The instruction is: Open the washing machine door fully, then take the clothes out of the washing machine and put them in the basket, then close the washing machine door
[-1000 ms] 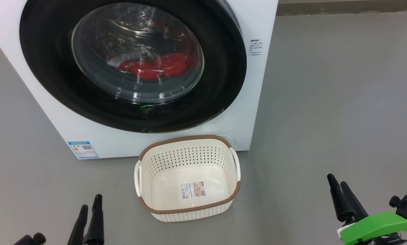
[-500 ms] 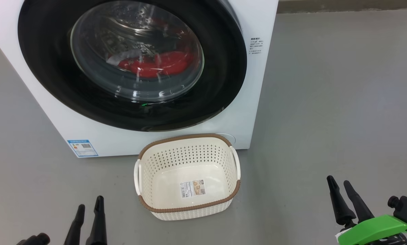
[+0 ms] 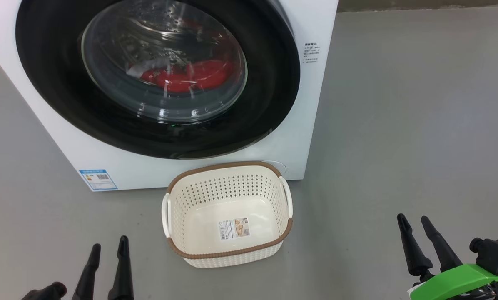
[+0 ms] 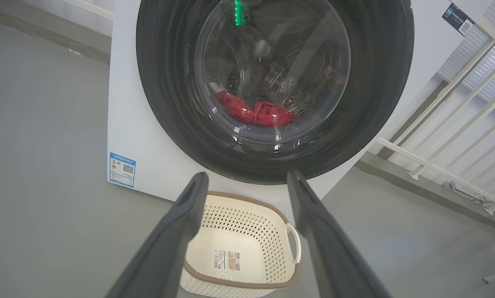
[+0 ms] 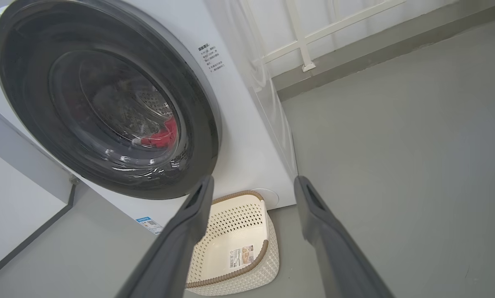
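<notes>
The washing machine door (image 3: pixel 270 83) is shut, and the red clothes (image 3: pixel 186 75) lie behind its glass, low in the drum of the washing machine (image 3: pixel 120 166). The basket (image 3: pixel 228 166) stands on the floor just before it, below the door. My left gripper (image 3: pixel 109 243) and right gripper (image 3: pixel 411 217) hang either side of the basket, nearer me, clear of both, jaws spread wide, holding nothing.

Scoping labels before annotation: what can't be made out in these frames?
Clothes: head view, piece count unclear; glare on the washing machine door glass hides the folds.
Door top: head and left wrist views, cut off by the upper edge.
Small print on the washing machine: head and right wrist views, too small to read.
Paper label in the basket: every view, too small to read.
</notes>
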### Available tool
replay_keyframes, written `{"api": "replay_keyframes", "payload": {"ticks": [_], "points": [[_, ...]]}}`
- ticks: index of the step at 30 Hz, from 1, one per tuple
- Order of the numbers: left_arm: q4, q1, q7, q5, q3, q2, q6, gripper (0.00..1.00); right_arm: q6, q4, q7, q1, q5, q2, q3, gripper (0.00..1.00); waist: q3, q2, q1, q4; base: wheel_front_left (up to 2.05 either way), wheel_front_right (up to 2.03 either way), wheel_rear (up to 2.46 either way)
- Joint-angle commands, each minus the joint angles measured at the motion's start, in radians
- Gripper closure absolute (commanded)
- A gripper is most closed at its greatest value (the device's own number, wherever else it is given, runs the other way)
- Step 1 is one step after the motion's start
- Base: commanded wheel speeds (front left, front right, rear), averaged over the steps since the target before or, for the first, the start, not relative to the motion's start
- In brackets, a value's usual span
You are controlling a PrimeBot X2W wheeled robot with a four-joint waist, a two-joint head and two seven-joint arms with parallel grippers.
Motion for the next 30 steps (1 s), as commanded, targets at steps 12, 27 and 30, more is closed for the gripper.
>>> {"api": "replay_keyframes", "payload": {"ticks": [12, 27, 30], "points": [[-0.032, 0.006, -0.048, 0.138, 0.016, 0.021, 0.006, 0.00, 0.000, -0.036, -0.045, -0.001, -0.125, -0.027, 0.014, 0.00, 0.006, -0.0001, 0.0000, -0.009, 0.00, 0.00, 0.00], [-0.014, 0.018, -0.093, 0.290, 0.018, 0.023, 0.006, 0.00, 0.000, -0.030, -0.089, 0.017, -0.251, -0.031, 0.013, 0.00, 0.009, -0.0001, 0.0000, -0.015, 0.00, 0.00, 0.00], [-0.005, 0.022, -0.102, 0.320, 0.020, 0.024, 0.007, 0.00, 0.000, -0.028, -0.098, 0.023, -0.277, -0.032, 0.011, 0.00, 0.009, -0.0001, 0.0000, -0.017, 0.00, 0.00, 0.00]]}}
